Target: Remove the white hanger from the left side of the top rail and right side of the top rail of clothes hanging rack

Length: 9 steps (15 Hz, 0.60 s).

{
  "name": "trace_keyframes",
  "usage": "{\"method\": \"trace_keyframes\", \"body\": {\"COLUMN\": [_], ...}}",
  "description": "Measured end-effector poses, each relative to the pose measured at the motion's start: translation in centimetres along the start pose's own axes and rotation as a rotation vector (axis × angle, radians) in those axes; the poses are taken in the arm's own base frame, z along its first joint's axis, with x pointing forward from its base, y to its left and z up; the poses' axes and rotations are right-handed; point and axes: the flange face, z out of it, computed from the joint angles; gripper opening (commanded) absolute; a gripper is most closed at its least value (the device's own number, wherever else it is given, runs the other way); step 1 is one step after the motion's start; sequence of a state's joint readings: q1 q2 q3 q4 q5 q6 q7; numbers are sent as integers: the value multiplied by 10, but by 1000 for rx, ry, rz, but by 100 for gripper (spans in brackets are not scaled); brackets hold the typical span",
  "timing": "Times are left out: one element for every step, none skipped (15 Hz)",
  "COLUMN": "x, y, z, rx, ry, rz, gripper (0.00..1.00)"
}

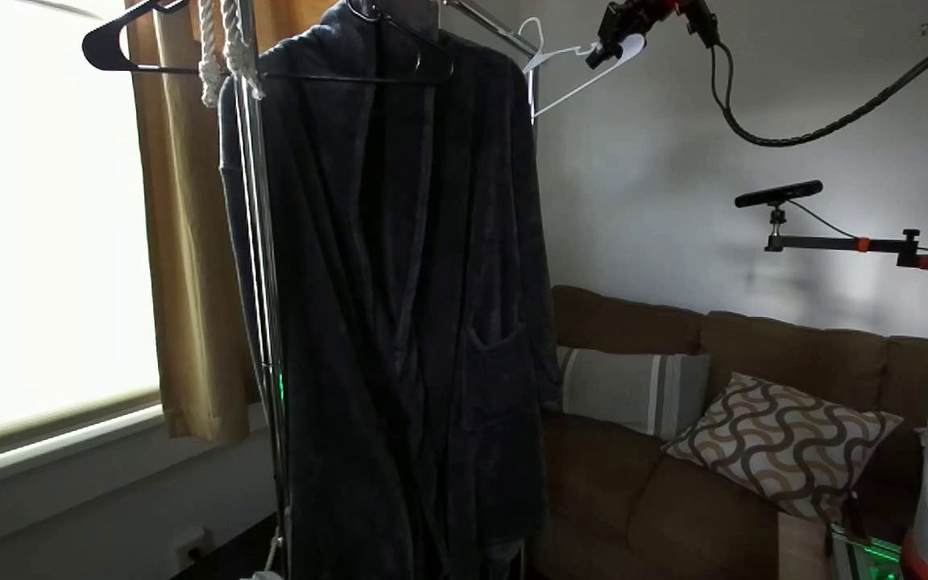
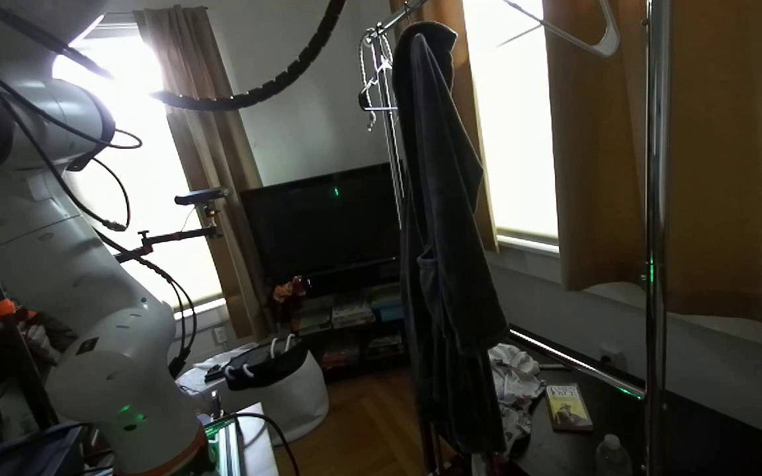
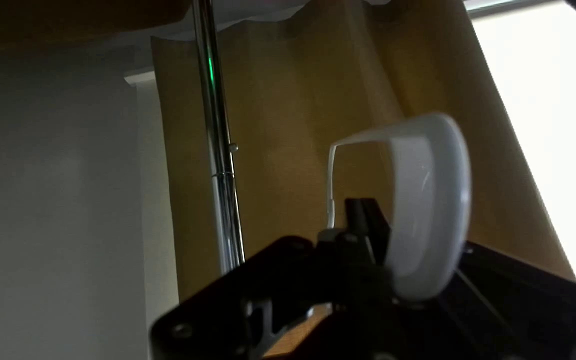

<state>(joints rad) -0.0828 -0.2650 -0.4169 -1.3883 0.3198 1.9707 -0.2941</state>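
Note:
The white hanger [image 1: 565, 90] is at the right end of the rack's top rail [image 1: 490, 26] in an exterior view. Its hook overlaps the rail end there; I cannot tell whether it still rests on the rail. My gripper [image 1: 598, 56] is shut on the hanger's upper arm near its rounded end. In an exterior view the hanger [image 2: 602, 45] shows at the top edge, with its hook and my gripper out of frame. In the wrist view the hanger [image 3: 425, 210] curves close past the dark fingers [image 3: 365, 222], which look closed together, partly hidden by it.
A dark robe [image 1: 399, 266] hangs mid-rail on a black hanger. Another black hanger [image 1: 109, 48] and white ropes [image 1: 230, 48] are at the rail's far end. Chrome uprights [image 2: 655, 218] stand at the rack's ends. A brown sofa [image 1: 617, 322] stands behind.

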Motion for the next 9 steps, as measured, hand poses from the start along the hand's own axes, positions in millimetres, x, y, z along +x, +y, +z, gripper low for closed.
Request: {"method": "trace_keyframes", "body": {"x": [0, 1, 1, 1, 1, 2, 2, 3, 4], "y": [1, 2, 4, 6, 8, 10, 12, 12, 12], "z": [3, 6, 10, 13, 16, 19, 22, 25, 27], "rx": [-2, -6, -11, -16, -22, -29, -34, -38, -43], "ry": [-4, -7, -11, -15, -19, -23, -26, -28, -32], "rz": [2, 6, 12, 20, 30, 41, 52, 57, 57], "gripper": [1, 1, 1, 1, 1, 28, 29, 34, 43]}}
